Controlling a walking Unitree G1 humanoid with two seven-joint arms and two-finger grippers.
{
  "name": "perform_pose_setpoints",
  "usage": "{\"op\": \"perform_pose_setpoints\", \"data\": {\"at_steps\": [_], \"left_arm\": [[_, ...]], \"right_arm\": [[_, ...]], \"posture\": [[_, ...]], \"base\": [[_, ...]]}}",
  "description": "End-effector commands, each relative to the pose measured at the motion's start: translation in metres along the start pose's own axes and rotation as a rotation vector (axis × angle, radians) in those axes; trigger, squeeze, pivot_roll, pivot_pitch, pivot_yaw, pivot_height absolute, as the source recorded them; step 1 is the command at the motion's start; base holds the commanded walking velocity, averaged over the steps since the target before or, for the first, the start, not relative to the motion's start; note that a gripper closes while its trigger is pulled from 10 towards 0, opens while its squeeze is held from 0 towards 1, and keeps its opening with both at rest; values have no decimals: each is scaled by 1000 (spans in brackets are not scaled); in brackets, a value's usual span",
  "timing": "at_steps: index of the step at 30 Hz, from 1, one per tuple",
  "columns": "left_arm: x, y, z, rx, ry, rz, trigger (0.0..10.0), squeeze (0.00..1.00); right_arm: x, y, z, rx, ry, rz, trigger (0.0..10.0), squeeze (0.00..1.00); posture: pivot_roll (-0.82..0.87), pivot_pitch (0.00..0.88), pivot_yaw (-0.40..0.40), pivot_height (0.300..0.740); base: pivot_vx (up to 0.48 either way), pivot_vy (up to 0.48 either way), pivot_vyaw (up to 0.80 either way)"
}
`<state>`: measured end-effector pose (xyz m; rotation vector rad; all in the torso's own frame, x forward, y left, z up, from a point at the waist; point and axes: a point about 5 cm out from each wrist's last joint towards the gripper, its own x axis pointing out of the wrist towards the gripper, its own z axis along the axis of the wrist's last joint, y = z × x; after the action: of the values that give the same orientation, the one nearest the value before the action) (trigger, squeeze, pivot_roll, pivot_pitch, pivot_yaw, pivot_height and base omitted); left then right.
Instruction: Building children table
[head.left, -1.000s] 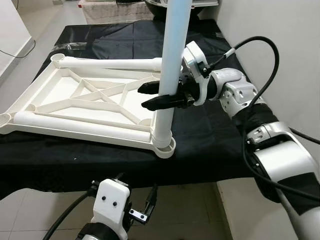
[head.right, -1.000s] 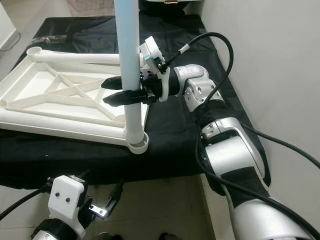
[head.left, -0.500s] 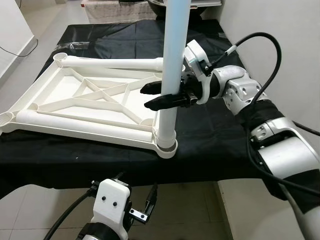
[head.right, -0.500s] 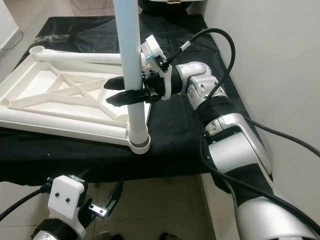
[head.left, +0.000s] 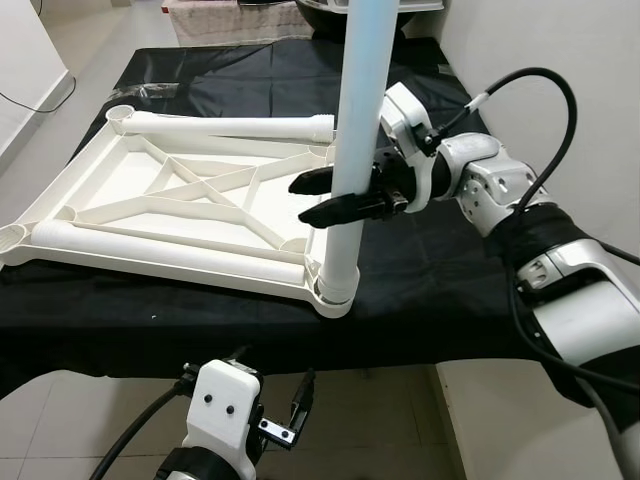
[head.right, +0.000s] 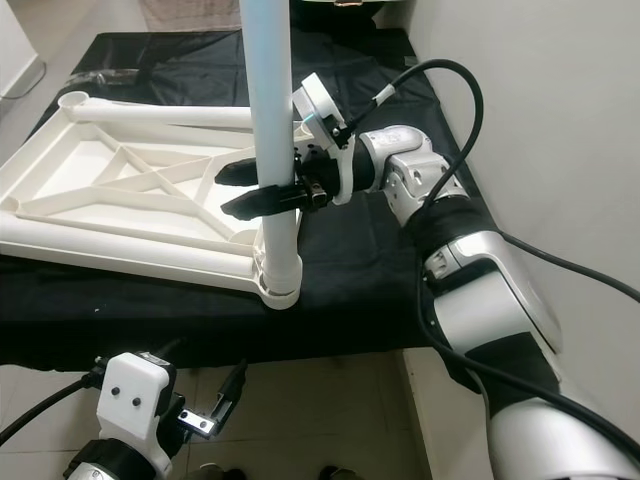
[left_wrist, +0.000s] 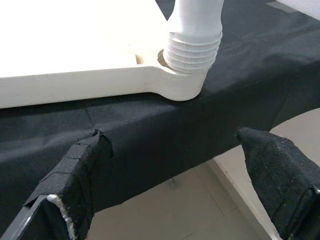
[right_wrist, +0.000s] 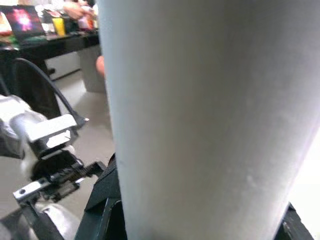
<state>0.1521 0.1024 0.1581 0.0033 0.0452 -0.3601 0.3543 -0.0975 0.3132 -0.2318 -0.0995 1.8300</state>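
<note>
A white plastic table top (head.left: 150, 200) lies upside down on the black-clothed table (head.left: 420, 290). At its near right corner socket (head.left: 335, 295) a white leg (head.left: 358, 130) stands upright, slightly tilted. Its threaded end (left_wrist: 194, 47) sits at the socket (left_wrist: 185, 90). My right gripper (head.left: 302, 200) is shut on the leg about halfway up, one black finger on each side of it. The leg (right_wrist: 210, 115) shows close up in the right wrist view. Below the table's front edge my left gripper (left_wrist: 175, 190) hangs open, holding nothing.
Two more white legs lie along the table top, one at its far side (head.left: 230, 127) and one at its near side (head.left: 160, 250). A white wall (head.left: 560, 60) stands close on the right. My right arm's black cable (head.left: 545, 90) loops above the table's right end. Tiled floor (head.left: 60, 420) lies below the front edge.
My right gripper has shifted a little to the right with the leg in it, and the leg's top has leaned the same way. The left gripper has not moved.
</note>
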Motion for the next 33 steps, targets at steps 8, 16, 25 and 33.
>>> {"op": "perform_pose_setpoints", "data": {"at_steps": [8,16,25,33], "left_arm": [[-2,1,-7,4,34,9,10000,0],[-2,0,-6,4,29,12,10000,0],[-2,0,-6,4,29,14,10000,0],[-2,-1,-6,4,28,14,10000,0]], "right_arm": [[6,5,-18,68,22,45,10000,0],[8,-1,-18,46,27,14,10000,0],[8,-7,-12,3,21,-12,10000,0],[5,-6,-16,17,41,-17,10000,0]], "posture": [[128,208,-21,740],[132,216,-25,740],[132,216,-25,740],[129,222,-28,740]], "base": [[0,0,0],[0,0,0],[0,0,0],[0,0,0]]}}
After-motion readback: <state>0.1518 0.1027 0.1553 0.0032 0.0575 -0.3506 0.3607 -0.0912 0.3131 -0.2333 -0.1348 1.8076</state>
